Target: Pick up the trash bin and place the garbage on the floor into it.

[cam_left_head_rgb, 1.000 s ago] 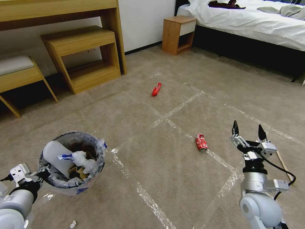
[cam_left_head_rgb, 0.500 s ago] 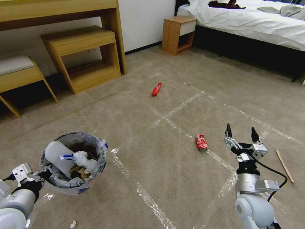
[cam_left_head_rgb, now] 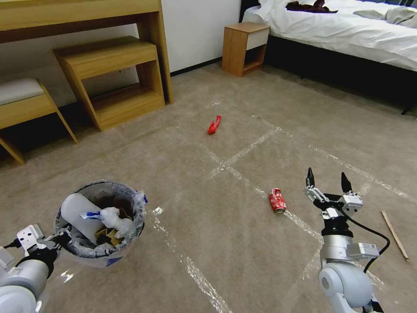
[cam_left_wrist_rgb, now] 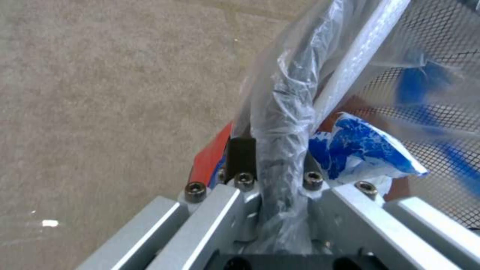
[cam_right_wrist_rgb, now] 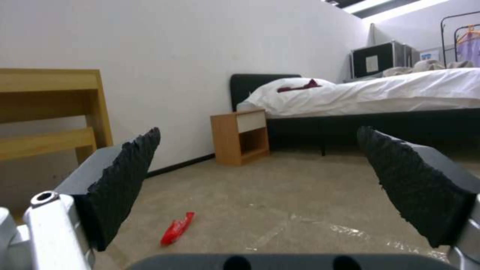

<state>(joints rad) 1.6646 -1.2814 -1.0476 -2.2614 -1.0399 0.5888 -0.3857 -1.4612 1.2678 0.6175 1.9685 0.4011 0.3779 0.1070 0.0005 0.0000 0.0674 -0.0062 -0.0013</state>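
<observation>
I am seeing the trash bin (cam_left_head_rgb: pixel 100 224) hanging low on my left, its clear liner bulging over the rim and white wads, a pale cylinder and cardboard showing inside. My left gripper (cam_left_wrist_rgb: pixel 272 165) is clamping the bin's bagged rim between its fingers, holding it above the carpet (cam_left_head_rgb: pixel 208 243). The crushed red can (cam_left_head_rgb: pixel 276 200) is lying on a tape strip (cam_left_head_rgb: pixel 243 182) near the middle, just beside my right gripper (cam_left_head_rgb: pixel 325 184), which is hovering with its black fingers (cam_right_wrist_rgb: pixel 125 180) spread wide and holding nothing. A red wrapper (cam_left_head_rgb: pixel 214 124) is lying farther off toward the wooden shelf (cam_left_head_rgb: pixel 110 80), and a thin stick (cam_left_head_rgb: pixel 394 234) is resting on the carpet to the right of that arm.
</observation>
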